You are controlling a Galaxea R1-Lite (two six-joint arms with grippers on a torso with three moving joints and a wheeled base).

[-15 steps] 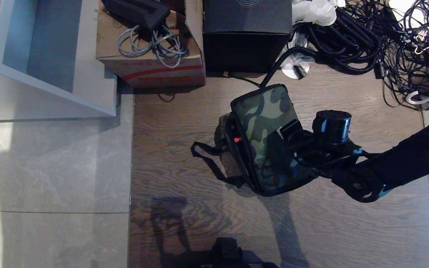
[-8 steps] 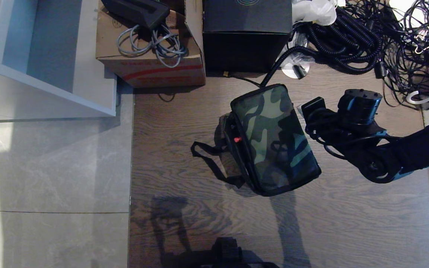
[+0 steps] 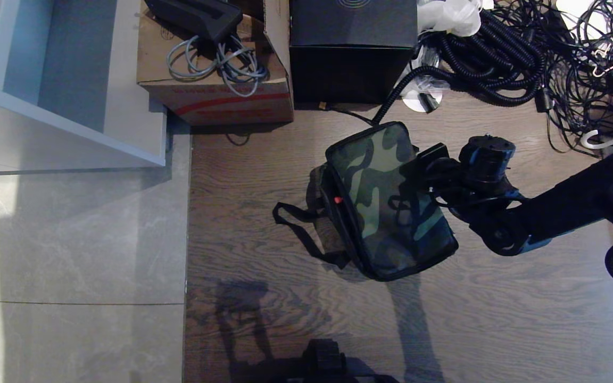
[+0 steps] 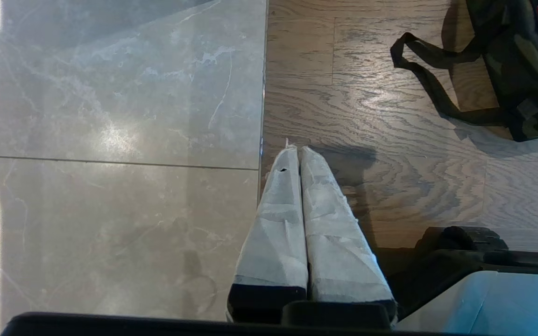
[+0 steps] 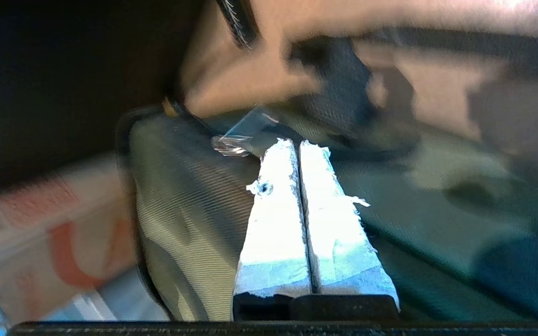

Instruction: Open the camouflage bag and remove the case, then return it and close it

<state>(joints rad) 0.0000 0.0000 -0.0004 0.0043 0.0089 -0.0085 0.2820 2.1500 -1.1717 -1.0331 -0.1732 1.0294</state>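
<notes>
Left gripper [image 4: 299,151] parked low over the tile-wood floor seam, fingers pressed together, empty. Camouflage bag [image 3: 389,199] flat on wood floor, flap down, strap [image 3: 298,226] trailing toward 9 o'clock. Right gripper [image 5: 297,144] at bag's 2 o'clock edge, fingers pinched tight with nothing between, tips over camouflage fabric. Case not seen. Black cube box [image 3: 353,48] at 12 o'clock, cardboard box [image 3: 216,90] at 11 o'clock, cables [image 3: 540,48] at 1 o'clock.

Camouflage bag [image 3: 386,202] on the wooden floor [image 3: 264,159], before the black box [image 3: 353,48] (cardboard box [image 3: 213,69] left of it)
</notes>
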